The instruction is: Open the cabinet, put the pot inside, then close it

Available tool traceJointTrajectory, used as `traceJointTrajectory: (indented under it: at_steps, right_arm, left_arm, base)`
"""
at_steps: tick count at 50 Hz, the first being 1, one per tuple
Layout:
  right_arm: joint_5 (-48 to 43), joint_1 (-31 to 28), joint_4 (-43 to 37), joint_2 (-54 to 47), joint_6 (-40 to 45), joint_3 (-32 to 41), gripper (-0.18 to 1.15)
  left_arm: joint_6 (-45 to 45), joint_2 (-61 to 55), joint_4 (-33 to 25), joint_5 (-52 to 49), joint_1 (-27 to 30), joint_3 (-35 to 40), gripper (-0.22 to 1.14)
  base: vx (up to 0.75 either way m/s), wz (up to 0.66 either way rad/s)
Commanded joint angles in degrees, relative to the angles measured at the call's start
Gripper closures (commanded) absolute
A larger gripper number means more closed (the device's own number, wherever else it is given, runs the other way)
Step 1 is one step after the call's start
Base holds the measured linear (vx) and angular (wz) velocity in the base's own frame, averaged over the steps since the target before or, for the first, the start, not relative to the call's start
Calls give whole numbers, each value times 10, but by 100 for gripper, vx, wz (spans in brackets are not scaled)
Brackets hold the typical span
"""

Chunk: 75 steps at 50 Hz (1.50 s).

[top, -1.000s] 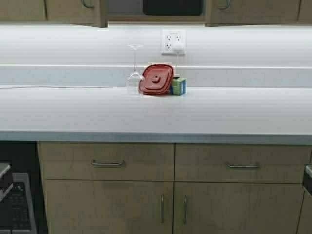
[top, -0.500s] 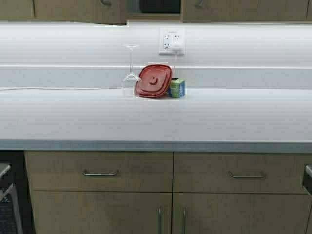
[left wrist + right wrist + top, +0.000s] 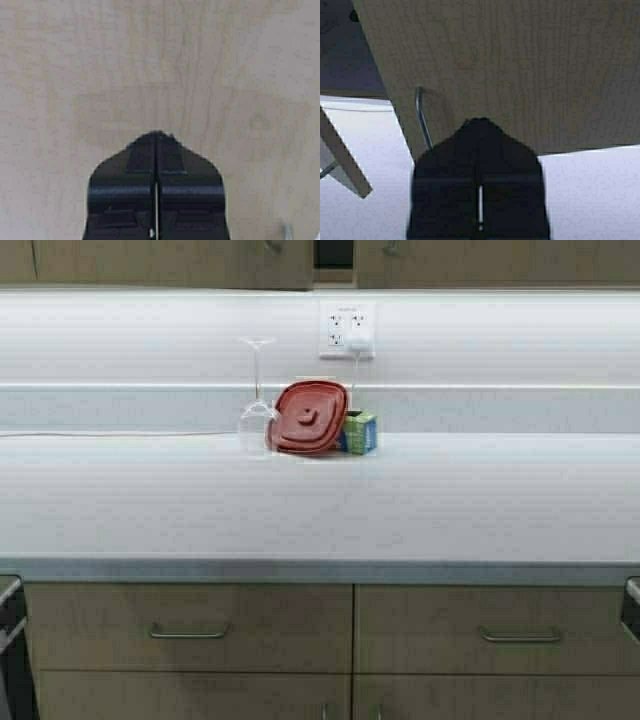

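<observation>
Tan cabinet doors nearly shut; left gripper and right gripper pressed together, empty, facing doors.

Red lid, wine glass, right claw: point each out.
red lid (image 3: 309,417): high view, centre of its top face, by the knob.
wine glass (image 3: 256,420): high view, upside-down bowl on the counter.
right claw (image 3: 480,121): right wrist view, shut fingertips against the wood door.

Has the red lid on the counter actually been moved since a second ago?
No. The red lid still leans between the wine glass and the green box below the outlet; the whole scene shifted, so the robot moved.
</observation>
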<state>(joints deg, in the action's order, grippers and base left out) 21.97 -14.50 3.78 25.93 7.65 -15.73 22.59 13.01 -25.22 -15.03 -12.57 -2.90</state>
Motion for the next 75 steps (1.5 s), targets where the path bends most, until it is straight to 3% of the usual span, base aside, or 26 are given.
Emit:
traceJointTrajectory:
  at_steps: [1, 12, 17, 22, 30, 41, 75]
  right_arm:
    - [-4, -1, 4, -16, -1, 25, 91]
    - [2, -2, 4, -148, 0, 153, 91]
    - [24, -3, 4, -163, 0, 184, 91]
    - [48, -22, 4, -120, 2, 154, 91]
    - [50, -61, 3, -7, 7, 44, 91]
    - [39, -63, 3, 74, 7, -56, 91]
    - [37, -62, 4, 49, 3, -34, 91]
  left_arm:
    - [1, 73, 2, 25, -30, -65, 87]
    - [-4, 103, 2, 26, -57, -125, 87]
    - [-4, 114, 3, 31, -57, -133, 87]
    - [-1, 125, 3, 32, -57, -139, 87]
    - [-6, 129, 4, 32, -57, -140, 87]
    - [-9, 107, 3, 35, -58, -142, 87]
    - [-7, 97, 4, 67, -57, -176, 87]
  base:
    - [23, 14]
    - [21, 12]
    - [18, 0]
    - [18, -5]
    - [16, -10]
    - [12, -6]
    - [2, 0]
